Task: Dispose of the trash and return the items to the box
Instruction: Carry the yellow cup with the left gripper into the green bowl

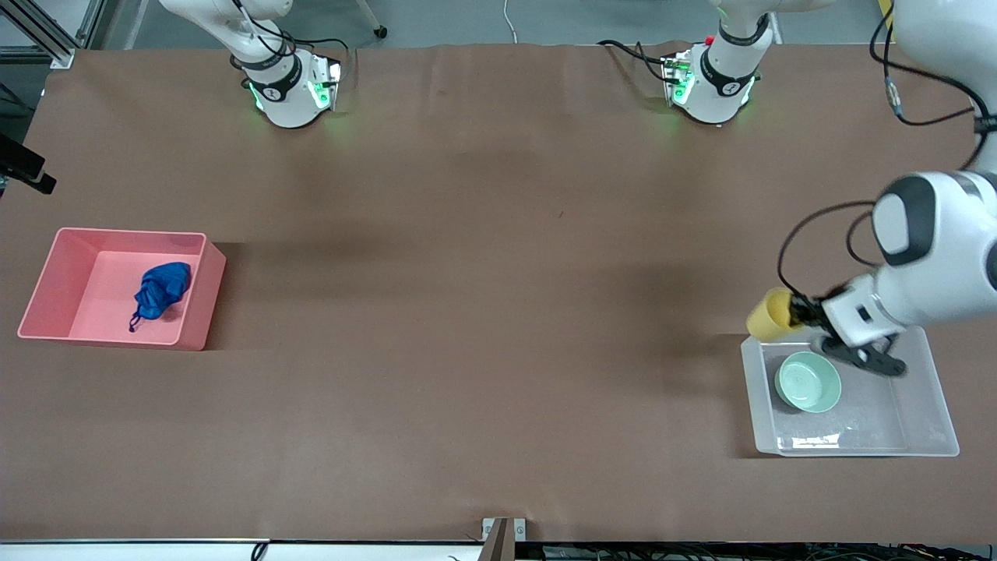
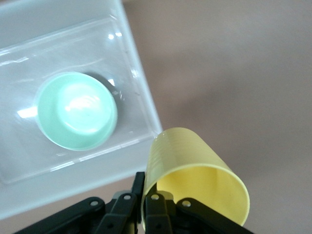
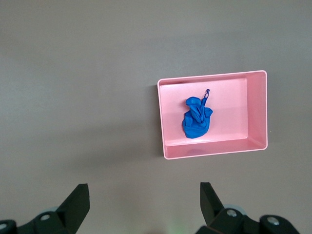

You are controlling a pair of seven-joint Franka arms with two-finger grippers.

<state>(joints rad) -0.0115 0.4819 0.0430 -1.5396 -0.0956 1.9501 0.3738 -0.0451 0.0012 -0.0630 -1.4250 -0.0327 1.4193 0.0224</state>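
My left gripper [image 1: 801, 313] is shut on the rim of the yellow cup [image 1: 769, 314] and holds it on its side in the air, over the edge of the clear box [image 1: 927, 405] that faces the right arm's end. In the left wrist view one finger is inside the cup [image 2: 195, 170] and one outside, at the gripper [image 2: 146, 184]. The mint-green bowl [image 1: 808, 381] sits in the box [image 2: 29, 29]; it also shows in the left wrist view [image 2: 77, 110]. The blue trash wad [image 1: 160, 291] lies in the pink bin [image 1: 47, 296]. My right gripper [image 3: 144, 195] is open and empty, high over bare table.
The pink bin [image 3: 256, 112] with the wad [image 3: 196, 119] stands at the right arm's end of the table, the clear box at the left arm's end. Brown table [image 1: 483, 312] lies between them. The arm bases stand along the edge farthest from the front camera.
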